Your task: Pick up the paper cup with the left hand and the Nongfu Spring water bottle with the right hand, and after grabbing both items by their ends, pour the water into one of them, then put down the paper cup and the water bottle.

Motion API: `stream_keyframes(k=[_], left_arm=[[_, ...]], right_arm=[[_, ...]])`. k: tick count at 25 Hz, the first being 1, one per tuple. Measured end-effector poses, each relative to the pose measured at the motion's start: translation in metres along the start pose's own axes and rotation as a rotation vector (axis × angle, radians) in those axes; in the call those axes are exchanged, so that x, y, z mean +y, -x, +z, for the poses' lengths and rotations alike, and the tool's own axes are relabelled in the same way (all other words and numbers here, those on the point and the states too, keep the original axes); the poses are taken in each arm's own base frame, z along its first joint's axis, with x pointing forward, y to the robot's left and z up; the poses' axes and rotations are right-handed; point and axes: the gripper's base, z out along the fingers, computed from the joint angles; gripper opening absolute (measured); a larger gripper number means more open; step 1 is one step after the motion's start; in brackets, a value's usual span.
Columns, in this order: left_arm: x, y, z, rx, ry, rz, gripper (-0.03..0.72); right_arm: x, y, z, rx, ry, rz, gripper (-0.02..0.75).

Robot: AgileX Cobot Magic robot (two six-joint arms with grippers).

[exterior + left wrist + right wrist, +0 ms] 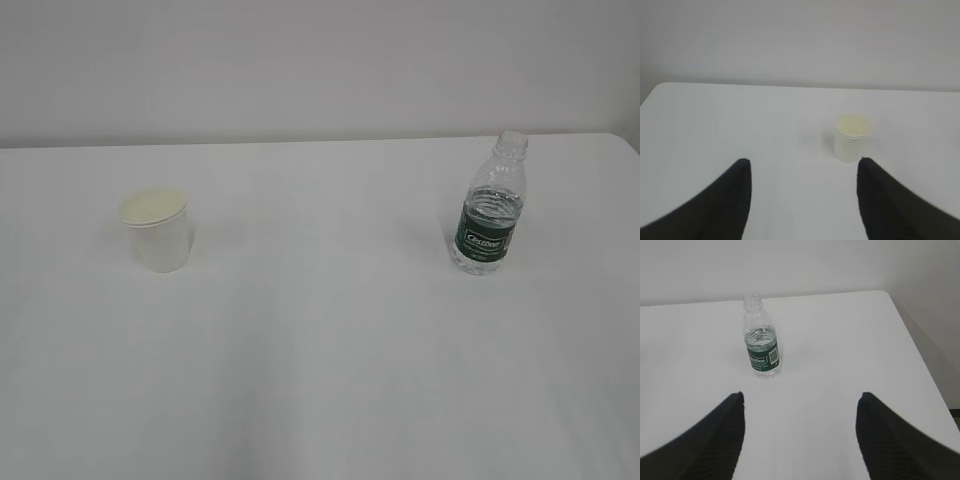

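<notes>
Ahead of left gripper [802, 172], slightly right: small white paper cup w/ cream inside [852, 137], upright on white table [715, 130]. Jaws apart, empty. Thin-walled, prob. crushable; grip mid-wall lightly. Ahead-left of right gripper [801, 407], also agape: clear ribbed green-label bottle [762, 342], uncapped, part-full; prob. slick, take at label.

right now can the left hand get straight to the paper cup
Probably yes. The left hand is open and empty, the paper cup stands upright ahead, slightly right of its centre line, with only bare table between them.
</notes>
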Motion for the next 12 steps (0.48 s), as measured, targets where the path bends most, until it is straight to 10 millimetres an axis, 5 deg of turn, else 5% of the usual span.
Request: stream_keyframes(k=[12], left_arm=[[-0.001, 0.011, 0.033, 0.029, -0.002, -0.013, 0.462]], right_arm=[[0.004, 0.021, 0.025, -0.083, 0.024, 0.001, 0.531]])
